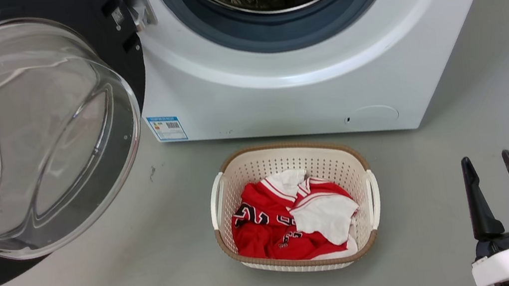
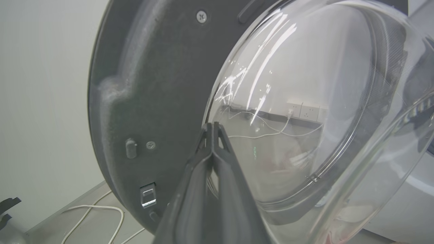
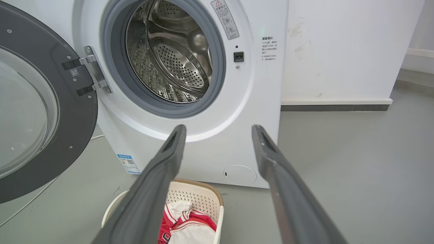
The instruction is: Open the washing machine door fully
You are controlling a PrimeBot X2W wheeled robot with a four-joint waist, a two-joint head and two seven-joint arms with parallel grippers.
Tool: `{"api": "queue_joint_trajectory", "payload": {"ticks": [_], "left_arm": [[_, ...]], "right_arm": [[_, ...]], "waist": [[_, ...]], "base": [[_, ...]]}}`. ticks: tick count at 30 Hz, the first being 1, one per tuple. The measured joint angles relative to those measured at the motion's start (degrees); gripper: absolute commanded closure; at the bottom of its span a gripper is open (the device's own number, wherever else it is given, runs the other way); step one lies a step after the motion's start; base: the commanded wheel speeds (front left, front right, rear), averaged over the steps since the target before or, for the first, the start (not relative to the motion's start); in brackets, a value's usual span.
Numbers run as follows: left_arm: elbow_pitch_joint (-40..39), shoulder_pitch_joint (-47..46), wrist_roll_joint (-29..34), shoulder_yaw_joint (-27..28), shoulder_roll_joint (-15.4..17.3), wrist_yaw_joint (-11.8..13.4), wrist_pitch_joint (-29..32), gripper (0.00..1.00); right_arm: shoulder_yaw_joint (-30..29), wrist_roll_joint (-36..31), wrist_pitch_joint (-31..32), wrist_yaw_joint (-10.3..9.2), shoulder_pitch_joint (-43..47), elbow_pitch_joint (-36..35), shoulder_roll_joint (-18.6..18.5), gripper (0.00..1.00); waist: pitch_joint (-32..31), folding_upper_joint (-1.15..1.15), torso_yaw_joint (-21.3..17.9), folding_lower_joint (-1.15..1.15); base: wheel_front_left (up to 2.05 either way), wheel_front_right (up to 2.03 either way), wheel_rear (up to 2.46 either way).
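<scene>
The large round glossy black door (image 3: 79, 108) with its clear glass bowl (image 1: 31, 136) is standing swung wide at the left of the big white front-loading washing machine (image 1: 279, 104). The left tool (image 2: 212, 130) is pointing at the bowl's rim, fingers pressed together, empty. The right tool (image 1: 487, 161) is hovering spread, empty, near a cream perforated basket (image 1: 291, 146).

Warning triangle heading a white sticker (image 3: 224, 18) of unreadably small print on the washing machine (image 3: 257, 84), above the right gripper (image 3: 218, 128), blue label (image 3: 128, 164) with a printed code lower left of it, black numerals on the red jersey (image 1: 264, 242) folded, unreadable
</scene>
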Motion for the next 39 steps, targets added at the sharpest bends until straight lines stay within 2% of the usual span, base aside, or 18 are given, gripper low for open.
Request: {"api": "queue_joint_trajectory", "payload": {"ticks": [9, 18, 28, 33, 34, 35, 36, 37, 39], "left_arm": [[-11.18, 7.1, 3.11, -8.99, -5.3, -0.85, 0.0, 1.0], [-16.88, 10.75, 3.23, -17.15, -6.73, -0.46, 0.0, 1.0], [-16.46, 13.57, 2.8, -28.14, -7.16, 0.55, 0.0, 1.0], [-14.82, 14.4, 1.32, -30.78, -7.22, 1.05, 0.0, 1.0], [-14.44, 14.41, 0.97, -31.21, -7.22, 1.05, 0.0, 0.96], [-14.08, 14.47, 0.63, -31.62, -7.23, 1.04, 0.0, 0.62], [-13.9, 14.52, 0.29, -31.83, -7.27, 1.08, 0.0, 0.03], [-13.79, 14.52, 0.0, -31.89, -7.26, 1.12, 0.0, 0.0], [-13.38, 14.52, -0.12, -32.07, -7.25, 1.32, 0.0, 0.0]], "right_arm": [[-0.69, -0.31, 0.0, -0.01, 2.06, -0.33, 0.0, 0.0], [-0.96, -0.43, 0.0, -0.01, 3.41, -1.85, -0.01, 0.0], [-0.71, 0.18, 0.0, 0.0, 5.64, -3.32, 0.0, 0.0], [-0.3, 0.33, 0.0, 0.0, 6.14, -3.64, -0.01, 0.0], [-0.23, 0.38, 0.0, -0.01, 6.31, -3.65, 0.0, 0.0], [-0.15, 0.45, 0.0, 0.0, 6.32, -3.66, 0.0, 0.0], [-0.12, 0.44, 0.0, 0.0, 6.32, -3.72, -0.01, 0.0], [-0.13, 0.44, 0.0, 0.0, 6.32, -3.75, -0.01, 0.0], [-0.14, 0.44, 0.0, 0.0, 6.33, -3.77, 0.0, 0.0]], "waist": [[-4.59, 0.0, -0.28, -0.01], [-7.6, 0.0, -2.5, -0.01], [-9.08, 0.0, -5.54, -0.01], [-9.25, 0.0, -6.83, -0.01], [-9.27, 0.0, -7.01, 0.0], [-9.3, 0.0, -7.17, -0.01], [-9.32, 0.0, -7.3, -0.01], [-9.33, 0.0, -7.4, -0.01], [-9.28, 0.0, -7.58, -0.01]], "base": [[0.0, 0.0, 0.0], [0.0, 0.0, 0.0], [0.0, 0.0, 0.0], [0.0, 0.0, 0.0], [0.0, 0.0, 0.0], [0.0, 0.0, 0.0], [0.0, 0.0, 0.0], [0.0, 0.0, 0.0], [0.0, 0.0, 0.0]]}}
